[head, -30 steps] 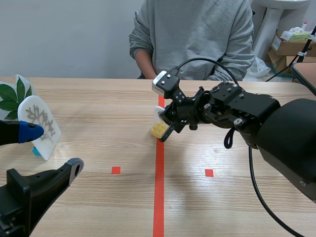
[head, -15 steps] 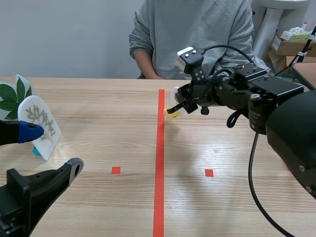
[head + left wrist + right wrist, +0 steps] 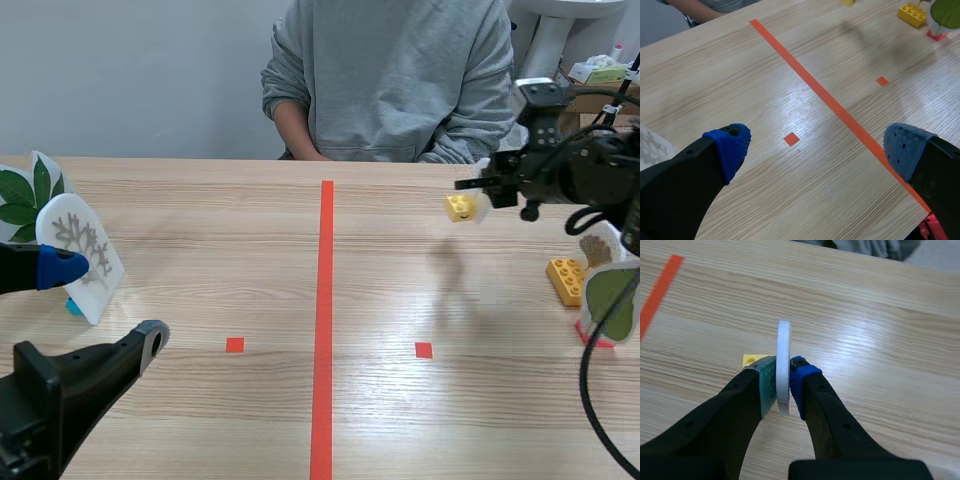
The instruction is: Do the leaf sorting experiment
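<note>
leaf card [image 3: 784,367] between right fingers [image 3: 767,387] | brick [image 3: 565,280] right | cards [image 3: 85,255] left

Worktop [image 3: 200,220]: pale wood grain w/ orange-red tape line + squares. Right pincer [image 3: 784,377] black, one pad dotted grey-green, other blue. Held card [image 3: 784,340] white, on yellow block [image 3: 753,360]. Left pincer [image 3: 817,145] black w/ blue dotted pads. Vein card [image 3: 85,255] white w/ grey branching print. Leaf card [image 3: 20,195] green. Studded brick [image 3: 565,280] yellow. Person's sweatshirt [image 3: 400,70] grey.

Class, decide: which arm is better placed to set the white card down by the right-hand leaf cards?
Right. The right pincer is shut on the white card, close to the olive leaf card. The left pincer hangs open beyond the tape line.
</note>
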Robot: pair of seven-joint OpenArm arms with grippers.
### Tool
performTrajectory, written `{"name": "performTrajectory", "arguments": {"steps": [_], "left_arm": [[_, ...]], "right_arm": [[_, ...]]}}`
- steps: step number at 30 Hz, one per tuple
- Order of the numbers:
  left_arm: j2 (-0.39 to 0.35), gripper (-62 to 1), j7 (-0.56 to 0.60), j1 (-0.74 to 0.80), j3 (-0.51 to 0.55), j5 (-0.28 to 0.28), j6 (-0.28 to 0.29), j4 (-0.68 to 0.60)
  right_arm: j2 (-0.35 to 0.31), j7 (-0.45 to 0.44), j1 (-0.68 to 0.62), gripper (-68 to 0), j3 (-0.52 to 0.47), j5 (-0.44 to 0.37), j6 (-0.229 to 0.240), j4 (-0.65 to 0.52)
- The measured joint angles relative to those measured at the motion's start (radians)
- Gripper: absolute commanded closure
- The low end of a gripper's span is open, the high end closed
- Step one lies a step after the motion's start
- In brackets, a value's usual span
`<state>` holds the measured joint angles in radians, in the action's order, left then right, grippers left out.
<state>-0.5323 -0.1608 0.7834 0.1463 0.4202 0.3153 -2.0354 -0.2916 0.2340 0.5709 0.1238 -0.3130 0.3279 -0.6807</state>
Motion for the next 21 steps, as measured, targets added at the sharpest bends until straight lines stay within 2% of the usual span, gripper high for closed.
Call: {"name": "performTrajectory", "arguments": {"steps": [6,10,17,19,21], "left_arm": [[0.000,-56.8,0.000,0.000,0.000,0.001,0.000,0.000],[0.000,-56.8,0.000,0.000,0.000,0.005,0.000,0.000],[0.000,-56.8,0.000,0.000,0.000,0.005,0.000,0.000],[0.000,-56.8,0.000,0.000,0.000,0.005,0.000,0.000],[0.000,-56.8,0.000,0.000,0.000,0.005,0.000,0.000]], "right_arm": [[-0.066,0.003,-0.095,-1.3,-0.103,-0.058,0.000,0.000],[-0.072,0.002,-0.133,-1.3,-0.148,-0.080,-0.004,0.000],[-0.066,0.000,-0.139,-1.4,-0.148,-0.081,-0.003,0.000],[-0.065,0.000,-0.139,-4.0,-0.148,-0.081,-0.003,0.000],[-0.066,-0.001,-0.139,-9.9,-0.148,-0.081,-0.008,0.000]]}}
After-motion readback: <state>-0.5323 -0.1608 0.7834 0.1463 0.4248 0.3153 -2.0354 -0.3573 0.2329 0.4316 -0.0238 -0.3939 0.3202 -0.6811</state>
